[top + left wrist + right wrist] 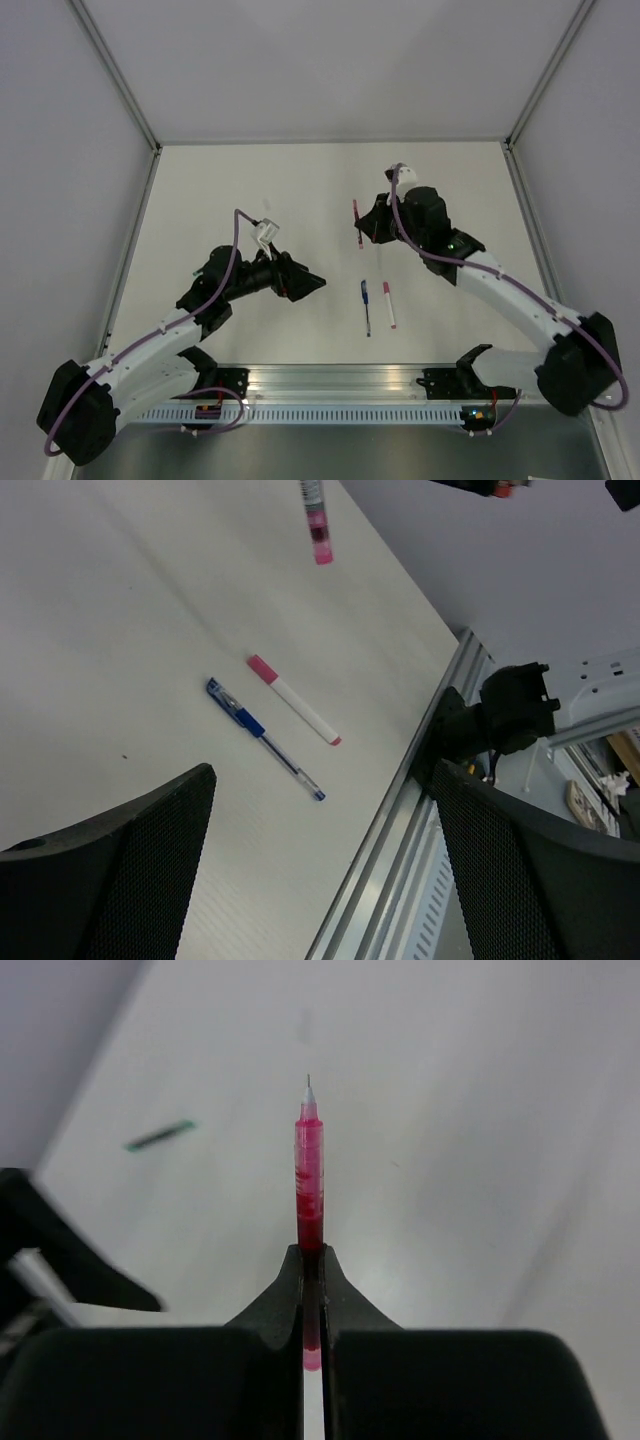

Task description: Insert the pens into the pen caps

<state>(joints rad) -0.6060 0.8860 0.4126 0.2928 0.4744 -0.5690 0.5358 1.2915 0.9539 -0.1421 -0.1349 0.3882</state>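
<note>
Right hand [312, 1258]: we see its fingers clamped together on the red pen [309, 1170] — the fine tip points crosswise to the hand.
Left hand [312, 283]: fingers spread wide apart, holding nothing.
Blue pen [265, 738], white pen [295, 700]: side by side on the worktop [120, 630] — just ahead of the left hand.

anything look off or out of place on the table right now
Nothing spilled or broken. One oddity: I can't spot a loose cap in any view, though the right gripper is shut on the red pen, bare tip out. The blue pen and white pen lie side by side.
</note>
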